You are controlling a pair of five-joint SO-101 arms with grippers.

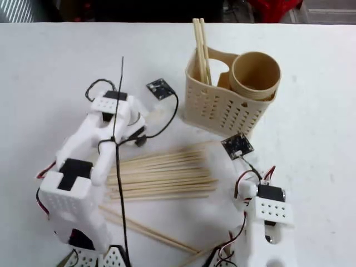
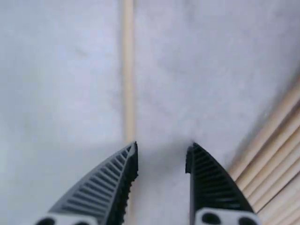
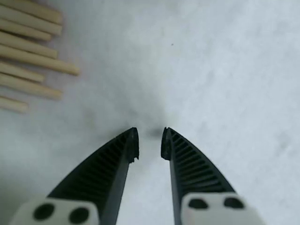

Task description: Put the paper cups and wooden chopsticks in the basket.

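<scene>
Chopsticks [image 1: 161, 175] are noted piled on the table [image 1: 311, 167], long axis 3-to-9 o'clock, at 5 o'clock from the left gripper [image 2: 161, 150], found parted and empty, one stray stick [image 2: 127, 70] at its fingertip. Right gripper [image 3: 150, 136] is found narrowly parted, empty. Basket [image 1: 222, 111] is placed at 1 o'clock.

This looks like a robotics lab bench, with a white table [image 1: 50, 61], printed arms [image 1: 83, 139] and exposed wiring [image 1: 177, 108].

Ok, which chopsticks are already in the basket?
The two chopsticks standing upright in the basket, beside the paper cups. The other chopsticks all lie flat on the table.
</scene>
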